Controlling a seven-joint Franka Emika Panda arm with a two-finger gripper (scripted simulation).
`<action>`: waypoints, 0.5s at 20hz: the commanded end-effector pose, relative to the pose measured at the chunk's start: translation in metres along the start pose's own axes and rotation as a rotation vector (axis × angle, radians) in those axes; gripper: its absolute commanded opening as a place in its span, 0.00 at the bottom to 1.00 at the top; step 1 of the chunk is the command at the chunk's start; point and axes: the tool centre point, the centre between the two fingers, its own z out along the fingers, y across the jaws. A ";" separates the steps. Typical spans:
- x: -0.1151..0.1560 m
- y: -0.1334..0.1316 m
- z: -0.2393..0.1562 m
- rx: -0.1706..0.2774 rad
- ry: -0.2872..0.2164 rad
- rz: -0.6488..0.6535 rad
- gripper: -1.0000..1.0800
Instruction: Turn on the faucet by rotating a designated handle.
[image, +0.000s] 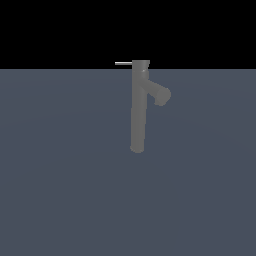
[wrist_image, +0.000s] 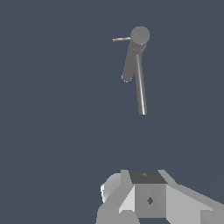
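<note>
The faucet (image: 137, 110) stands upper centre, its handle (image: 123, 63) pointing frame-left; the gripper's (wrist_image: 144, 197) jaw state can't be told.

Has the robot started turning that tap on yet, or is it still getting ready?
Nothing looks done yet. The faucet stands alone, and its thin handle sticks out sideways from the top, untouched. In the wrist view the hand is well away from the faucet, holding nothing; its fingers are not visible. Still left: reach the handle, push or grip it, and rotate it.
</note>
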 end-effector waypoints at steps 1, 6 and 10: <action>0.000 0.000 0.000 0.000 0.000 0.000 0.00; 0.005 0.000 0.005 0.000 -0.001 -0.002 0.00; 0.017 0.001 0.015 -0.001 -0.003 -0.006 0.00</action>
